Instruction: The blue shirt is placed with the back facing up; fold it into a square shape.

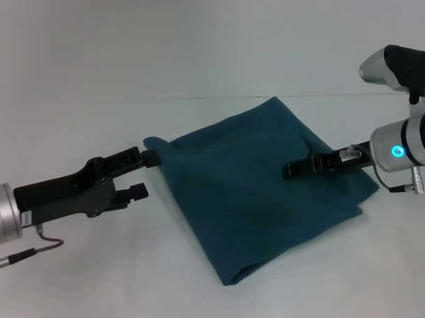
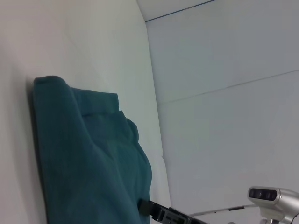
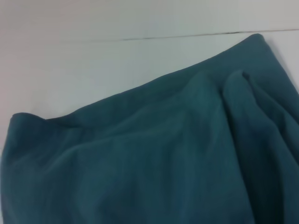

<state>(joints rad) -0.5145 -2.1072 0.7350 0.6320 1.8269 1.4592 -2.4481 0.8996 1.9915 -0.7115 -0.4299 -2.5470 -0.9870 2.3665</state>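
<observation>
blue shirt (image 1: 257,185) is folded into a rough four-sided bundle lying on the white table (image 1: 202,54), set skewed so one corner points toward the robot; fabric is soft matte teal knit, plain, no print showing; several layers stacked, edges rounded and puffy rather than crisp; shallow creases run across the top layer, a deeper fold ridge near the far right corner (image 3: 243,77); small flap of cloth sticks out at the left corner (image 1: 152,141)

left gripper (image 1: 143,174) is just beside that left corner, fingers spread apart, nothing between them; upper finger (image 1: 151,157) is touching the flap or only close to it, can't tell which; lower finger (image 1: 138,191) is over bare table, apart from the cloth

right gripper (image 1: 290,169) reaches in from the right over the shirt's top surface, black fingers look pressed together, with no cloth visibly between them; can't tell if tips touch the fabric

table surface is smooth, plain white; thin dark seam line (image 1: 201,97) runs across it beyond the shirt
</observation>
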